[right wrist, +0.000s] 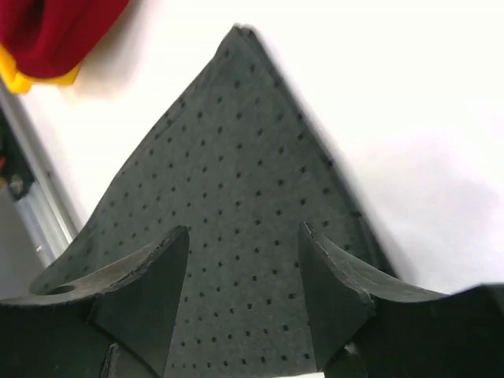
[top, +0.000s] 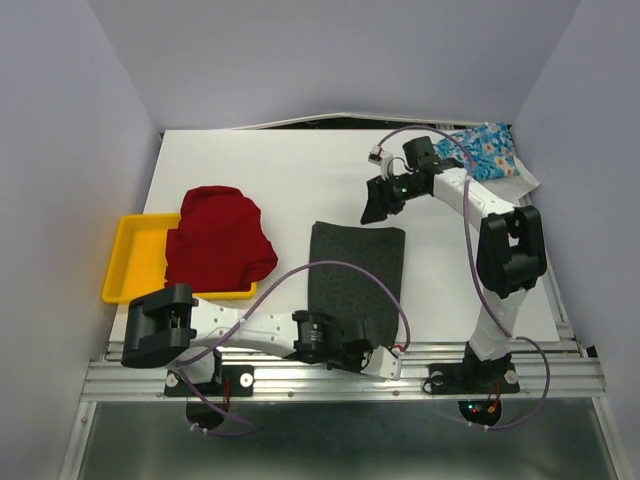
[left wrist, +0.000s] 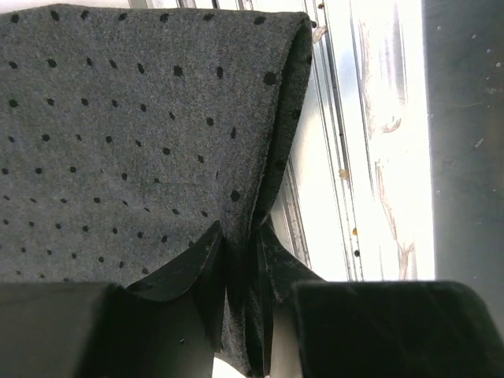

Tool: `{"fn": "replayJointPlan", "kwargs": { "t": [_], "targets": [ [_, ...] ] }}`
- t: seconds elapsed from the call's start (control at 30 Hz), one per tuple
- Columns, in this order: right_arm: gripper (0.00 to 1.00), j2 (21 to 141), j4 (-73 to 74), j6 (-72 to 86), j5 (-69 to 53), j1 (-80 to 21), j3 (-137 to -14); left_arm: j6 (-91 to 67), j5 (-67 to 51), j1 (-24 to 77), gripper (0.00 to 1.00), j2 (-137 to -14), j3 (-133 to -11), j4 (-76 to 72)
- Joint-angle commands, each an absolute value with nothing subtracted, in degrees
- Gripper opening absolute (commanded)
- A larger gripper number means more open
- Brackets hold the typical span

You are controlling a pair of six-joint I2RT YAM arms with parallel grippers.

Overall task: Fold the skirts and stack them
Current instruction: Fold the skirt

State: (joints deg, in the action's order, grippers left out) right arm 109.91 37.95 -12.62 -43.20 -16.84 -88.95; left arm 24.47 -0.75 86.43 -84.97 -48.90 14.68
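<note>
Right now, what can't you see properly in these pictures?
- Yellow tray: top view, mostly covered by the red skirt.
- Blue flowery skirt: top view, partly behind the right arm.
- Grey skirt: left wrist view, cut off by the edges; left claw hides its pinched fold.

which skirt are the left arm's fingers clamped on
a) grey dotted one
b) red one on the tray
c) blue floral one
a: the left fingers pinch a fold of the grey dotted skirt; the red skirt lies over the yellow tray and the blue floral skirt sits far right
</note>
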Motion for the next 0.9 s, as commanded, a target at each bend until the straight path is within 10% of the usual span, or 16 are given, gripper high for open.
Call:
{"fn": "replayJointPlan", "kwargs": {
  "t": [0.0, 0.23, 0.87],
  "targets": [
    [0.62, 110.75, 40.79, -14.42, -55.35, -17.58, -82.20, 22.42, -5.18, 82.71, 0.00, -82.62, -52.12, 15.47],
    [0.53, 99.42, 28.58, -3.35, -73.91, -17.58, -61.89, 21.18, -8.00, 76.73, 0.00, -83.41, -53.96, 15.82],
    [0.35, 110.56, 9.70, 4.46, -67.08, -11.07, -47.48, 22.24, -11.42, 75.24, 0.00, -83.14, -56.25, 17.66]
  ]
}}
